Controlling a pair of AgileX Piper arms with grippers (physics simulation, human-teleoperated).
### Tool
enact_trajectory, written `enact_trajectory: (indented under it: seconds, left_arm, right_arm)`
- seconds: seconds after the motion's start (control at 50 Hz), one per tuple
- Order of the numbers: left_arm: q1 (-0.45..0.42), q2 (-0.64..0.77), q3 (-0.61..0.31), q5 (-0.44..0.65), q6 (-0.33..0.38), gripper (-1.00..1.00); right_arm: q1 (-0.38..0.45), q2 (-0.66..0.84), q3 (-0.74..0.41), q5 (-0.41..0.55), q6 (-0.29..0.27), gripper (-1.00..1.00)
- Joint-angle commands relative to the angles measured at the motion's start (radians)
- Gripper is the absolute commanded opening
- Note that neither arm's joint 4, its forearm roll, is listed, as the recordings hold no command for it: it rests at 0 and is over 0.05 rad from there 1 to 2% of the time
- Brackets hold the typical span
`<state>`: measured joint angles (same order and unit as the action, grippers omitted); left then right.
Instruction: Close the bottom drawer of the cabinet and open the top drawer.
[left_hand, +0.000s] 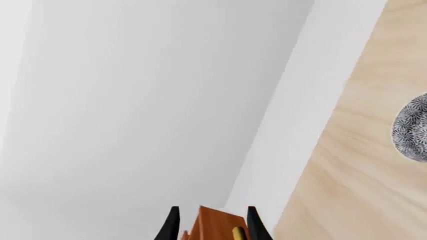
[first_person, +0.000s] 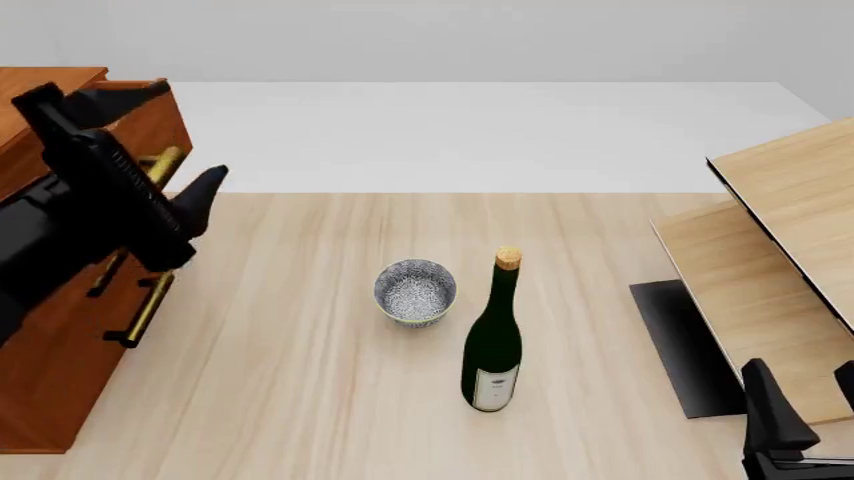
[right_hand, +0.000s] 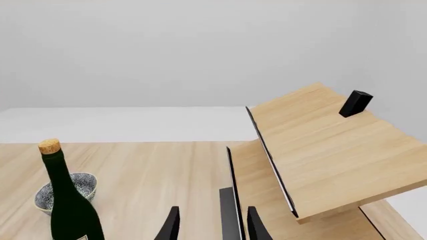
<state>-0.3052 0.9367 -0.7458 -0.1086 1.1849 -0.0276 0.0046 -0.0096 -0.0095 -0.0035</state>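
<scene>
Nearest us, we note the right gripper (first_person: 801, 415) idle at the table's near right edge, fingers spread and empty, well apart from the cabinet (first_person: 54, 390) at far left. The bottom drawer (first_person: 47, 400) appears flush, so we judge closing done. The left gripper (first_person: 167, 150) stands at the top drawer (first_person: 127, 125), jaws spread about its brass handle (first_person: 164, 163), not visibly pinching. We judge the next move calls for lifting the left gripper up and away from the cabinet

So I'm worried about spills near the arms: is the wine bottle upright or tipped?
Upright. In the front view the bottle stands on its base on the table, cork at top, beside the bowl.
</scene>
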Motion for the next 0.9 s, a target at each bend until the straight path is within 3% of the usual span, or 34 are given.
enact_trajectory:
  seconds: [0.02,0.08,0.12,0.34,0.42,0.44,0.46,0.5,0.6,0.62,0.66,0.7,0.9]
  left_arm:
    - [0.002,-0.022,-0.155,0.172,-0.174,1.0]
    - [-0.013,-0.009,-0.236,0.257,-0.274,1.0]
    - [-0.003,-0.018,-0.225,0.241,-0.264,1.0]
    - [-0.001,-0.002,-0.408,0.41,-0.531,1.0]
    - [0.045,-0.004,-0.43,0.444,-0.566,1.0]
    - [0.121,-0.023,-0.407,0.434,-0.544,1.0]
    - [0.089,-0.01,-0.423,0.453,-0.566,1.0]
    - [0.135,-0.017,-0.443,0.477,-0.598,1.0]
    - [0.117,0.035,-0.554,0.608,-0.754,1.0]
    - [0.154,0.034,-0.57,0.628,-0.775,1.0]
    - [0.126,0.077,-0.627,0.692,-0.867,1.0]
    - [0.17,0.071,-0.63,0.709,-0.867,1.0]
    - [0.211,0.12,-0.69,0.817,-1.001,1.0]
  right_arm:
    - [0.0,-0.001,0.0,0.001,0.0,1.0]
    - [0.002,-0.002,0.0,0.001,-0.001,1.0]
    - [0.004,-0.001,0.0,0.001,-0.001,1.0]
    - [0.008,0.001,-0.001,0.0,0.001,1.0]
    - [0.006,0.0,-0.001,0.0,0.001,1.0]
    - [0.006,0.0,-0.001,0.0,0.002,1.0]
    - [0.006,0.001,-0.001,0.0,0.001,1.0]
    - [0.006,0.001,0.0,-0.001,0.001,1.0]
    - [0.006,0.001,-0.001,-0.001,0.0,1.0]
    - [0.005,0.001,-0.001,-0.001,0.001,1.0]
    - [0.005,0.001,-0.001,-0.001,0.0,1.0]
    - [0.006,0.001,-0.001,-0.002,-0.001,1.0]
    - [0.004,0.001,-0.002,-0.002,-0.002,1.0]
